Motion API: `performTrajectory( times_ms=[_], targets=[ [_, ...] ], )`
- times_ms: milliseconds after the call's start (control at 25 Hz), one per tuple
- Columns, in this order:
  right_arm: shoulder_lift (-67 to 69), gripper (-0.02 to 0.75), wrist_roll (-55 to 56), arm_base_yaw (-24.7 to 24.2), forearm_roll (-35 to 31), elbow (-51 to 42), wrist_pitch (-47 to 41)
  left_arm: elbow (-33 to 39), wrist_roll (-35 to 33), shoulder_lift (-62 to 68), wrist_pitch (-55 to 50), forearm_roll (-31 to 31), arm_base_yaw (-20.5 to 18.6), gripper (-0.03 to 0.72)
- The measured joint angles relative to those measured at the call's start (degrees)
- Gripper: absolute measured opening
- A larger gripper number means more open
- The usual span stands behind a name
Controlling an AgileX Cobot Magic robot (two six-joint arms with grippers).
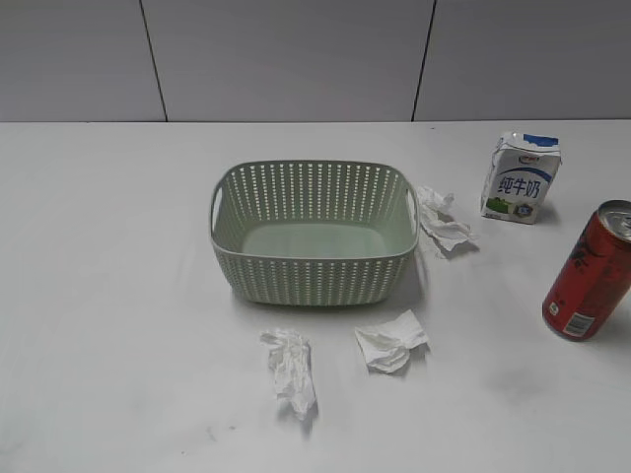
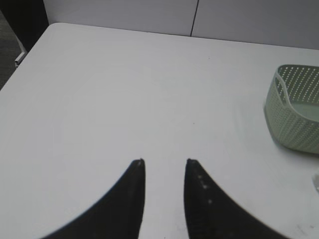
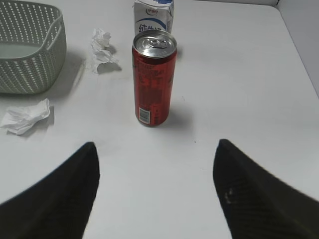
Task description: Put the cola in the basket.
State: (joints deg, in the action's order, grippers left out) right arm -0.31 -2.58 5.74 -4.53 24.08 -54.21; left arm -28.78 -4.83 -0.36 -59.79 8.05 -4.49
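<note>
Right wrist view: slim red metal cola [image 3: 154, 82] upright by perforated basket [image 3: 30, 50]

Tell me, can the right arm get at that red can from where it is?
Probably yes. The right gripper is wide open and the can stands upright straight ahead, with bare table between them; the milk carton sits behind it.

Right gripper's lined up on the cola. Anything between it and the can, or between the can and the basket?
Nothing lies between the open right gripper and the cola. Between the can and the basket lies only a crumpled tissue beside the basket's right wall. The milk carton stands behind the can.
</note>
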Motion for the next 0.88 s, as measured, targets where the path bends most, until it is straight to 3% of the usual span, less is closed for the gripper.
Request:
performTrajectory(
  times_ms=[480, 680, 880],
  targets=[
    [0.00, 0.548, 0.00, 0.00, 0.00, 0.71, 1.43, 0.00, 0.00, 0.00, 0.00, 0.00, 0.00, 0.217],
    [3.11, 0.650, 0.00, 0.00, -0.05, 3.07, 6.36, 0.00, 0.00, 0.00, 0.00, 0.00, 0.00, 0.217],
    [13.65, 0.673, 2.13, 0.00, -0.52, 6.91, 8.12, 0.00, 0.00, 0.00, 0.00, 0.00, 0.00, 0.217]
  ],
)
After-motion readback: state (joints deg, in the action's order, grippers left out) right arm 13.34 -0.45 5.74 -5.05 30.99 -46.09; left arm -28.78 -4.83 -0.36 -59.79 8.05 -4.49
